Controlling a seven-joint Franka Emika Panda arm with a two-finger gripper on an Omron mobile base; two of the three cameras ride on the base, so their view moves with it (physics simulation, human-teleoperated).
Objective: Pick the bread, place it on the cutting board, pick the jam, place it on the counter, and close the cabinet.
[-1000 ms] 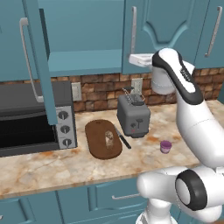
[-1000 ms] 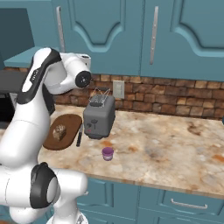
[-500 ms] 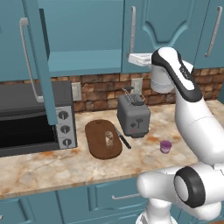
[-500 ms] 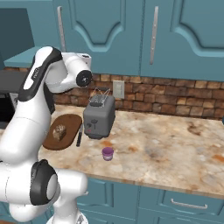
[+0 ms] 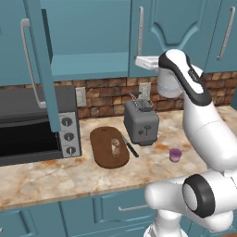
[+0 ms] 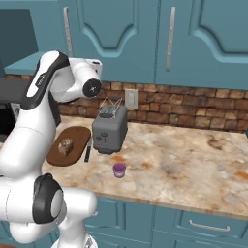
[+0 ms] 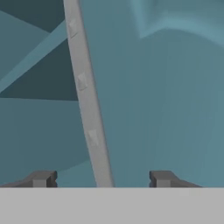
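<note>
Hand view puts you right up against the cabinet (image 7: 166,87): a long silver bar handle (image 7: 87,105) runs up the teal door, standing in the gap between the two dark fingers (image 7: 41,178), which sit apart on either side of it without touching it. The fingers are spread, gripping nothing.

Left base view gives what that close look cannot: the cabinet's left door (image 5: 44,69) swung out towards the room, the inner shelf (image 5: 88,67) bare behind it, and a black toaster oven (image 5: 37,125) underneath on the counter (image 5: 60,178). The arm reaches up so that the hand sits at the lower edge of the closed door beside the opening.

Right base view shows the counter stretching far off to the right, marbled beige and orange, with brick backsplash (image 6: 193,104) behind.

Both base views agree on the rest. The bread (image 5: 115,147) lies on the cutting board (image 5: 104,155), which rests on the counter left of the grey toaster (image 5: 141,125). A thin black-handled knife (image 5: 130,147) lies between board and toaster. The jam (image 5: 175,155) stands upright on the counter in front of the toaster, well apart from the board.

No lettering or brand can be read on anything.
</note>
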